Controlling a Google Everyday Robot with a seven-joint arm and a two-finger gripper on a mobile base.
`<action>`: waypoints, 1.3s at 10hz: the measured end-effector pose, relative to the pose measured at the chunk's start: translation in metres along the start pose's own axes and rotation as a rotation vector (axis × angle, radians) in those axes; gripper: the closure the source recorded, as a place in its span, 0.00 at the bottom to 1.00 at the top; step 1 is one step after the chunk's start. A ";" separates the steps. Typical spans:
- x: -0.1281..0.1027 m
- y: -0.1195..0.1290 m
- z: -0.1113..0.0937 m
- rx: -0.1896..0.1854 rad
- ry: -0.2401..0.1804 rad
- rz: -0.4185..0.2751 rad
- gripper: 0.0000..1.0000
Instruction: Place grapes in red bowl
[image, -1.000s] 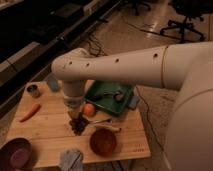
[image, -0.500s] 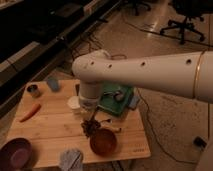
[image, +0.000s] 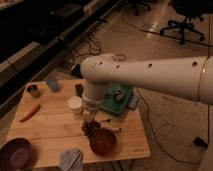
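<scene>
Tool (image: 92, 123) pinching grapes (image: 90, 129) just above-left of red bowl (image: 103, 142) on worktop (image: 50, 132); cluster looks light, soft, bruisable, best held by top

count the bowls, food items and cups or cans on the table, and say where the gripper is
bowls: 2, red bowl, purple bowl
food: 3, grapes, carrot, orange
cups or cans: 3, white cup, can, blue cup
total: 8
gripper: shut on grapes, beside the red bowl's rim

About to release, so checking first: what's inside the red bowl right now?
The round reddish-orange bowl looks empty. The shut hand holds the dark grape cluster over its far-left rim, hiding a sliver there.
</scene>
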 end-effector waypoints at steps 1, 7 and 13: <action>0.002 0.007 0.001 -0.012 0.027 0.011 1.00; 0.053 0.027 0.029 -0.113 0.115 0.104 1.00; 0.061 0.011 0.091 -0.156 0.092 0.111 1.00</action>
